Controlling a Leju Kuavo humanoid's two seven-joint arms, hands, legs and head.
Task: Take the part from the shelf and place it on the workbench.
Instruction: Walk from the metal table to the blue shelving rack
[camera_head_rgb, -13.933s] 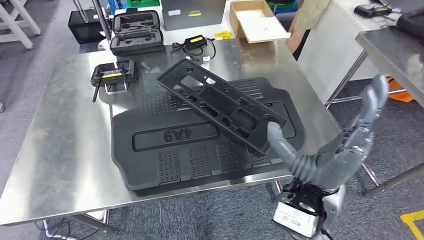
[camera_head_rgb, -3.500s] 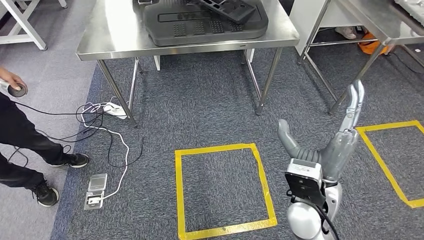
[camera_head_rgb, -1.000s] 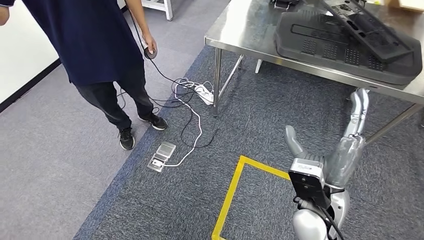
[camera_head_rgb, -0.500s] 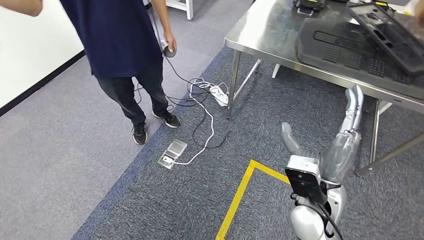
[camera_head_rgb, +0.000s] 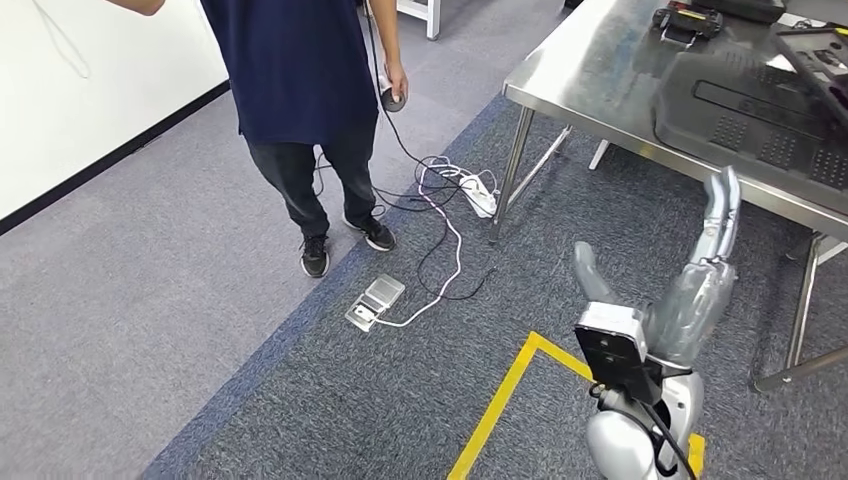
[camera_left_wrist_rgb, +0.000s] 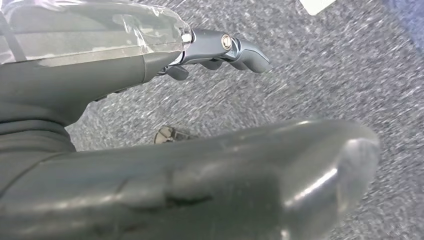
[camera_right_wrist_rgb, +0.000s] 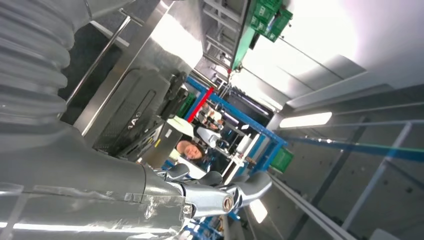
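workbench (camera_head_rgb: 600, 70) and its parts cut off at frame edge.

Below me, grey carpet (camera_head_rgb: 300, 400) with yellow floor tape (camera_head_rgb: 500, 405) marking a corner near my feet. To my front left a person (camera_head_rgb: 305, 90) in a dark blue shirt, dark trousers and black shoes stands on the carpet, one hand holding a small round device (camera_head_rgb: 394, 99) with a black cable running down from it. On the floor just beside that person: a white power strip (camera_head_rgb: 478, 194) amid tangled cables, and a silver floor box (camera_head_rgb: 375, 302) with a white cord. A white wall (camera_head_rgb: 80, 100) runs along the left.
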